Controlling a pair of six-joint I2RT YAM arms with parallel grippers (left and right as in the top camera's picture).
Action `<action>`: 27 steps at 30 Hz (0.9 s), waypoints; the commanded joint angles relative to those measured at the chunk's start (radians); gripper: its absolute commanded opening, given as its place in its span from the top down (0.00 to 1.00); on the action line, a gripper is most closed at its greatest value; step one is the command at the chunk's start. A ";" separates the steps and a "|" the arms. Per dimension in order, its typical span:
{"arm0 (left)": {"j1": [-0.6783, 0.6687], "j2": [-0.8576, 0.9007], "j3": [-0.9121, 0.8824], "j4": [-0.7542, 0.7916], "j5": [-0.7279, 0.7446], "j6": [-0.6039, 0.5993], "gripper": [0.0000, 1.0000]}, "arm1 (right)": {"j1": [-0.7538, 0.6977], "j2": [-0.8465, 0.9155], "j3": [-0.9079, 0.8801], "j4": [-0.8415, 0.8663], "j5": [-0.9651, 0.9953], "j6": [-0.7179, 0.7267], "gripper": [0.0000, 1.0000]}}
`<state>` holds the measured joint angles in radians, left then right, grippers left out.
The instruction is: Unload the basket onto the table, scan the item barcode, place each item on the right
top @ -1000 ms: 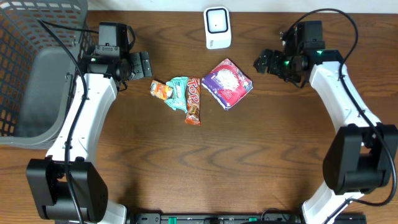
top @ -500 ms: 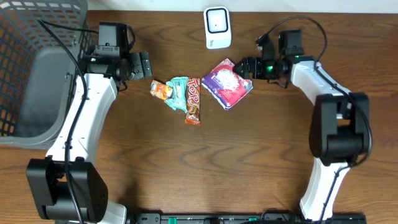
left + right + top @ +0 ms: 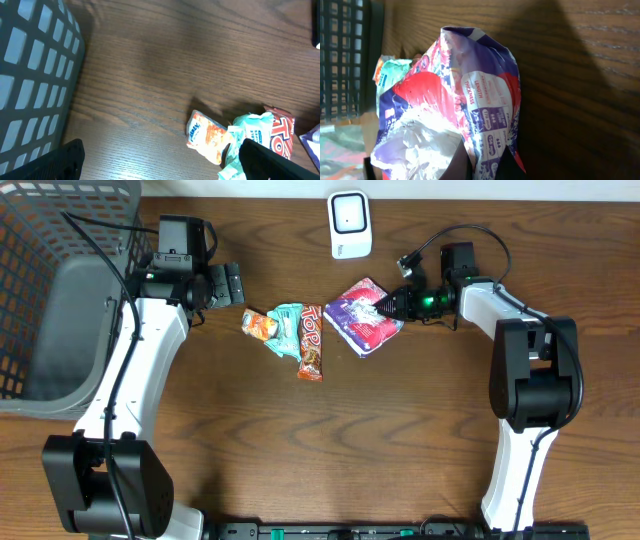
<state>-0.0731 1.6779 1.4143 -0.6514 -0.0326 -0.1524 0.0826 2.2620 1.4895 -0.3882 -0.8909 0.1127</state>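
A purple and red bag of pads lies on the wooden table right of centre. My right gripper (image 3: 389,305) reaches in from the right and is shut on the bag's right edge. In the right wrist view the bag (image 3: 455,95) fills much of the frame, and a strip of its wrapper is pinched between the two dark fingers (image 3: 461,166). The white barcode scanner (image 3: 350,224) stands at the table's back edge, above the bag. My left gripper (image 3: 232,283) hovers open at the back left, holding nothing.
An orange packet (image 3: 259,326), a teal packet (image 3: 288,327) and a red "Top" bar (image 3: 311,342) lie bunched left of the bag. The left wrist view shows them too, orange packet (image 3: 206,135) nearest. A grey mesh basket (image 3: 40,240) fills the far left.
My right arm swung left from the back right to the purple bag, and its jaws went from open to shut on the bag's edge. The left arm stayed still.
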 commanded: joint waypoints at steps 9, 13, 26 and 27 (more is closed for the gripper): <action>0.005 0.008 -0.003 -0.003 -0.010 0.009 0.02 | 0.011 -0.174 -0.002 0.147 0.053 0.235 0.99; 0.005 0.008 -0.003 -0.003 -0.010 0.009 0.02 | 0.011 -0.216 -0.002 0.247 0.147 0.339 0.99; 0.005 0.008 -0.003 -0.003 -0.009 0.009 0.02 | 0.114 -0.212 -0.002 0.600 0.523 0.633 0.99; 0.005 0.008 -0.003 -0.003 -0.009 0.010 0.02 | 0.139 -0.212 -0.002 0.622 0.606 0.669 0.99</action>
<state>-0.0731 1.6779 1.4143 -0.6518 -0.0326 -0.1524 0.1680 2.0544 1.4815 0.2016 -0.4747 0.6846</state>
